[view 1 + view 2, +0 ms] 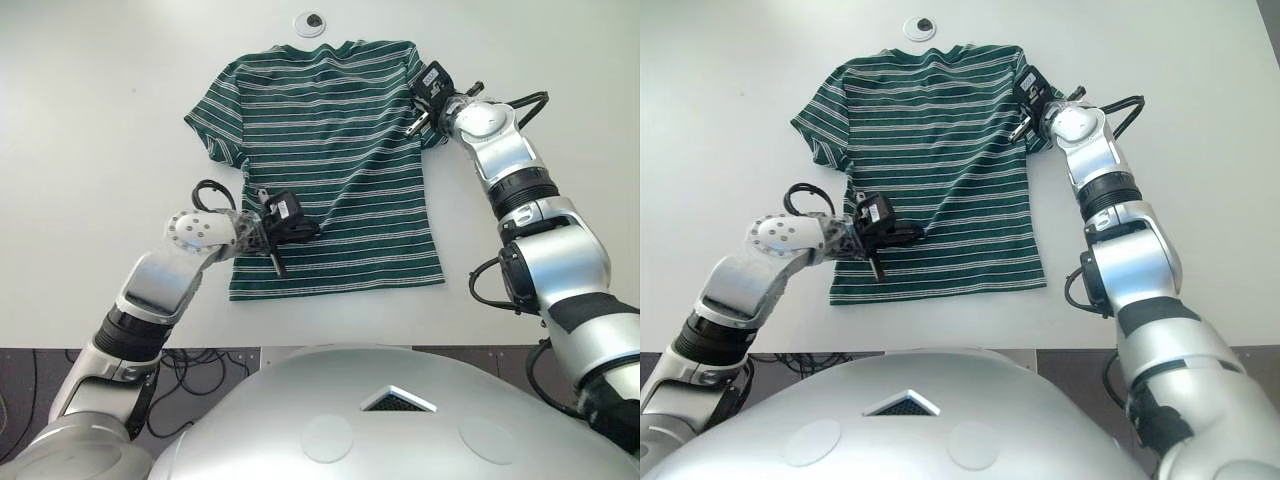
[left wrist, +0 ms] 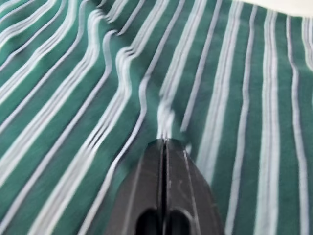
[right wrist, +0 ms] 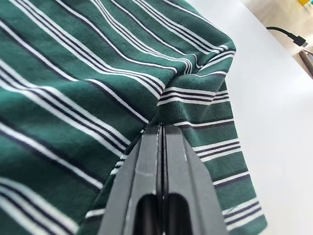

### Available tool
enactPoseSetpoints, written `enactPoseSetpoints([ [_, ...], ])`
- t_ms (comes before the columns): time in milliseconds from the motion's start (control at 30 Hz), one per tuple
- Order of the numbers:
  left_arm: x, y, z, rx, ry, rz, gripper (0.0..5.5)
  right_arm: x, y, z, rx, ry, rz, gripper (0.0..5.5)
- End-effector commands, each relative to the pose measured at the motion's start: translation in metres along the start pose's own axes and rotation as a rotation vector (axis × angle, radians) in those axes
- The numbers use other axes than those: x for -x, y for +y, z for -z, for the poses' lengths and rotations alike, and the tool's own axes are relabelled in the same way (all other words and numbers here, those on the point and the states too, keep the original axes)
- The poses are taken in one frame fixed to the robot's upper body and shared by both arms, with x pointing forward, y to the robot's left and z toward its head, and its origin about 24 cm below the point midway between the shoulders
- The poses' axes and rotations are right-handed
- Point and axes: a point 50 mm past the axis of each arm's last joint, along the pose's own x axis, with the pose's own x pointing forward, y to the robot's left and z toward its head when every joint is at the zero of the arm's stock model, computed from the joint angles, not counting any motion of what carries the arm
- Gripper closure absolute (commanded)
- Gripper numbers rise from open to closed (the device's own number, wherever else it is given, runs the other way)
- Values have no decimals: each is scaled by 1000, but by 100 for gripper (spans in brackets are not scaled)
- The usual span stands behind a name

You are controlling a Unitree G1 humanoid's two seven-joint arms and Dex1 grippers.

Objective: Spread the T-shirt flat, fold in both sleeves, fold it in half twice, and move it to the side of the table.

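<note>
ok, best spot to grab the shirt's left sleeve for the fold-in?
Take the left sleeve at its cuff edge, coming in from the bare table on the robot's left. The sleeve lies mostly flat and sticks out past the T-shirt body, so that edge is free to pinch, probably without catching the torso layer.

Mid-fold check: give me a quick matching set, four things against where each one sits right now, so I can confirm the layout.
Things:
1. left gripper
2. right gripper
3. left sleeve
4. small round disc

Places:
A. on the table, beyond the collar
B. at the right shoulder of the T-shirt, by the sleeve
C. on the T-shirt's lower left part, near the hem
D. lying spread out past the body's left edge

Pairs: 1-C, 2-B, 3-D, 4-A
</note>
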Motion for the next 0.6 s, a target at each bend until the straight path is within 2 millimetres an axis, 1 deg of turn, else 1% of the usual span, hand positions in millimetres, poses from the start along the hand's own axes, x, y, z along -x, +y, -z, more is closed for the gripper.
enactPoseSetpoints([
  [33, 26, 50, -24, 94, -122, -289, 546, 8, 3, 16, 7, 54, -55, 550],
  [67, 32, 68, -20, 178, -119, -398, 528, 10, 3, 17, 9, 59, -62, 550],
  [100, 38, 85, -12, 281, -110, -500, 520, 12, 3, 17, 6, 56, -62, 550],
  [167, 45, 104, 3, 418, -92, -641, 487, 15, 3, 14, -8, 36, -49, 550],
  [233, 49, 116, 15, 489, -77, -740, 458, 17, 3, 9, -23, 13, -35, 550],
  [333, 49, 128, 31, 543, -48, -832, 413, 19, 5, 4, -37, -6, -29, 550],
  [367, 47, 130, 36, 558, -40, -832, 407, 19, 7, 3, -39, -11, -31, 550],
  [433, 39, 131, 43, 596, -38, -802, 377, 19, 10, 1, -45, -20, -33, 550],
  [500, 34, 134, 50, 654, -46, -786, 377, 19, 12, -1, -48, -32, -34, 550],
  [600, 27, 140, 55, 729, -72, -775, 377, 21, 10, -3, -52, -56, -14, 550],
])
